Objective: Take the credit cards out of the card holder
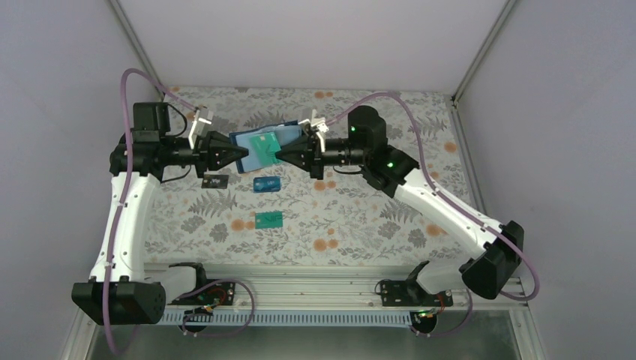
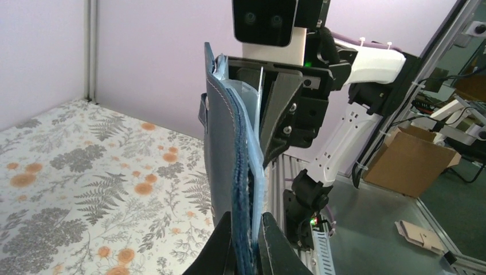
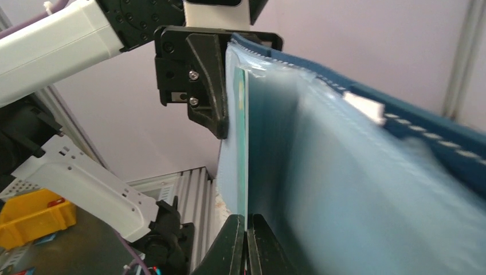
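— Where does everything stand?

— Start with the flowered table cloth (image 1: 360, 225). Above its far half your two arms meet tip to tip, and the card holder (image 1: 241, 139) hangs opened out in the air between them, off the cloth. Your left gripper (image 2: 246, 252) is clamped narrow on the holder's stitched edge. Your right gripper (image 3: 247, 240) is pressed all but flat on a thin teal edge that runs down between its fingertips. I judge that to be the teal card (image 1: 266, 145) showing in the pale pocket.

— How do I get it out cleanly?

— Hold the left clamp firm so the holder is your anchor. Draw the right hand away along the card's own plane, straight out of the pocket mouth, with no twist. The pocket looks soft and could drag or fold under an angled pull. If the holder follows, stop and regrip.

— And the count?

— Two grippers, both engaged. One holder. Four cards that you can see: one in the pocket and three flat on the cloth nearer the bases. Those are a dark card (image 1: 215, 181), a blue card (image 1: 268, 184) and a green card (image 1: 268, 220), none touching. Whether more hide inside the holder, I cannot tell.
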You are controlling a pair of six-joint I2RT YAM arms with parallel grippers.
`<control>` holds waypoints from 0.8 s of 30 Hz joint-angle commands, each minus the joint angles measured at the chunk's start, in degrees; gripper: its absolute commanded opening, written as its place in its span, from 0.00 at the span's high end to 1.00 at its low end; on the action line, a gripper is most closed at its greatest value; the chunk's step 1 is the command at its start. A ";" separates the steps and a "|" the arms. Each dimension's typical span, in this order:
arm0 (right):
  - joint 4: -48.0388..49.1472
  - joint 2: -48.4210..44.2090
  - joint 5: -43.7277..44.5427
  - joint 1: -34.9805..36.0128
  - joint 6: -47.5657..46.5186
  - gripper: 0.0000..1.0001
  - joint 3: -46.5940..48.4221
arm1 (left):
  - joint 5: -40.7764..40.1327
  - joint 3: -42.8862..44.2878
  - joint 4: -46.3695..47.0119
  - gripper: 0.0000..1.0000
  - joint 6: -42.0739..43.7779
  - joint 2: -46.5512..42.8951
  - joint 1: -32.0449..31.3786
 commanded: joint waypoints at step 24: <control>-38.66 15.51 17.89 0.56 -20.66 0.96 6.46 | -44.23 -0.46 15.60 0.98 -21.21 -1.19 8.51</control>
